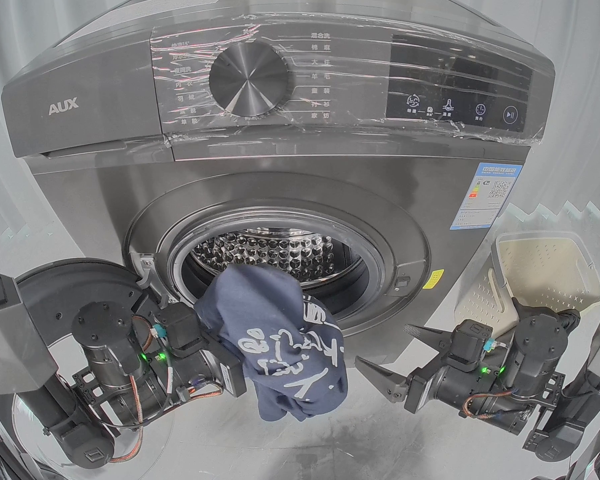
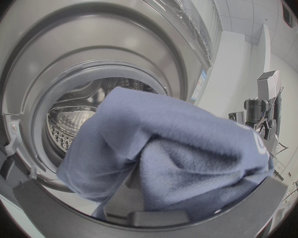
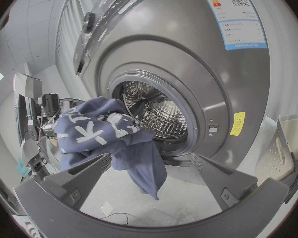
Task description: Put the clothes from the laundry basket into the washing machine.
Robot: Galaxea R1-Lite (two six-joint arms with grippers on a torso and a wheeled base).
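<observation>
Shirt [image 1: 277, 341] draped vertically, top toward drum [image 1: 273, 251] (left pincer [image 1: 235, 369] clamped)

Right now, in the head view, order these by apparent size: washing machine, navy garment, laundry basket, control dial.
1. washing machine
2. navy garment
3. laundry basket: close to the garment and partly hidden, so unsure
4. control dial

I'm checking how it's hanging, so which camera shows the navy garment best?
The head view: the whole navy garment shows, hanging before the drum opening. The right wrist view gives its side, with one end hanging low; the left wrist view, just close folds bunched in the left gripper.
</observation>
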